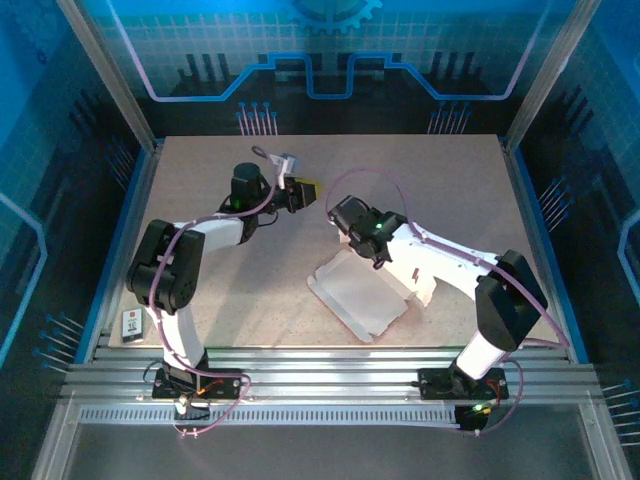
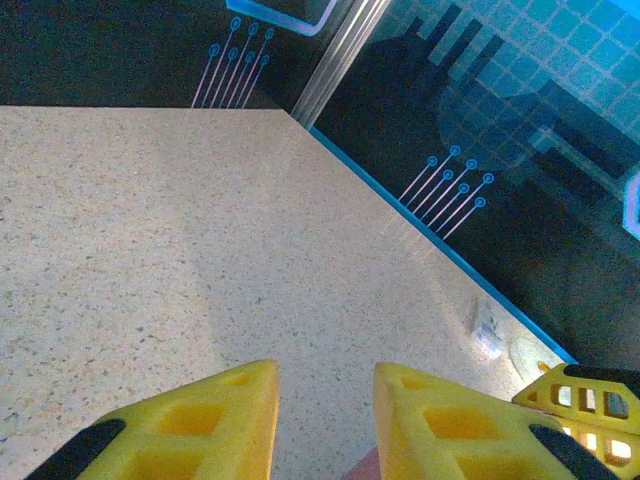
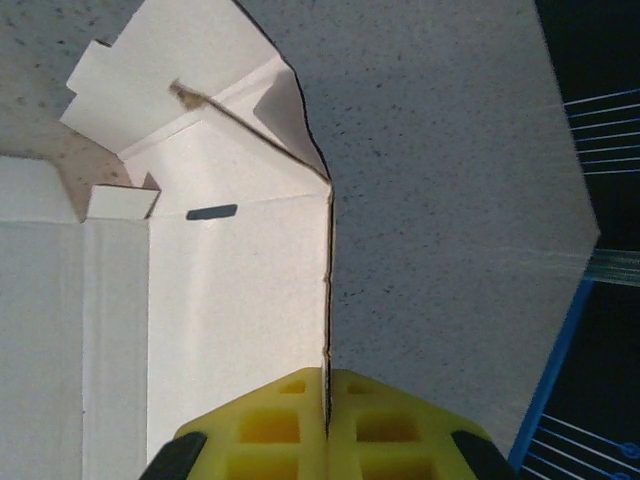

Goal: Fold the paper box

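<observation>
The paper box point(image 1: 362, 298) lies opened out on the table, pale inner side up, right of centre. In the right wrist view its white panels and flaps point(image 3: 230, 300) spread to the left. One panel stands up on edge, and my right gripper point(image 3: 327, 395) is shut on that panel's rim. From above, the right gripper point(image 1: 347, 234) sits at the sheet's far corner. My left gripper point(image 1: 303, 190) hovers further back and to the left, apart from the box. Its yellow fingers point(image 2: 325, 375) stand open over bare table. A pinkish sliver point(image 2: 366, 468) shows low between them.
A small dark card point(image 1: 133, 321) lies by the left arm's base near the front edge. Blue-lit walls and metal posts point(image 1: 120, 90) fence the speckled table point(image 1: 420, 170). The other gripper's yellow finger point(image 2: 588, 400) shows at the left wrist view's lower right.
</observation>
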`<control>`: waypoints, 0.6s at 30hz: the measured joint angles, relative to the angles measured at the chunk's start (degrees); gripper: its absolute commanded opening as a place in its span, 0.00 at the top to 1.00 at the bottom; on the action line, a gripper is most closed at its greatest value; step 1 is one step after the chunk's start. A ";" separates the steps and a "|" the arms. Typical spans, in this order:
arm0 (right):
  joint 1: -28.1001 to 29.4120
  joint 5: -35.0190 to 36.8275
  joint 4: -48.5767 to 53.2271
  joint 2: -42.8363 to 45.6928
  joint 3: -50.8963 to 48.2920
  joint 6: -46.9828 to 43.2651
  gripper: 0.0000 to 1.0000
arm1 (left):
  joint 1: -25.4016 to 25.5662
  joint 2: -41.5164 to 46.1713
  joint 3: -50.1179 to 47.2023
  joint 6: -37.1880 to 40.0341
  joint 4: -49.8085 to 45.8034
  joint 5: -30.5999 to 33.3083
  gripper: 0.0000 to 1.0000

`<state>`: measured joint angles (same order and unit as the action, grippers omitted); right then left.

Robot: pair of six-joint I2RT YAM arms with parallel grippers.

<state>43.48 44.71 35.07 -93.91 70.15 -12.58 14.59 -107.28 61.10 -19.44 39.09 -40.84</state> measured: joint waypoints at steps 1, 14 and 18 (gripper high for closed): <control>0.17 0.59 -0.35 0.00 -0.37 -0.22 0.97 | 0.00 -0.68 0.76 0.00 -0.35 -0.72 0.66; 0.39 2.71 -3.63 0.04 -2.27 -1.29 0.96 | 1.55 -12.44 5.07 0.37 0.35 -9.49 0.68; 0.39 2.91 -4.37 0.26 -2.99 -1.44 0.96 | 3.30 -13.55 8.17 2.47 -2.27 -10.10 0.67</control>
<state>43.88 47.62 30.70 -93.65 67.16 -14.02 17.89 -120.84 69.28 -16.97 36.82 -50.94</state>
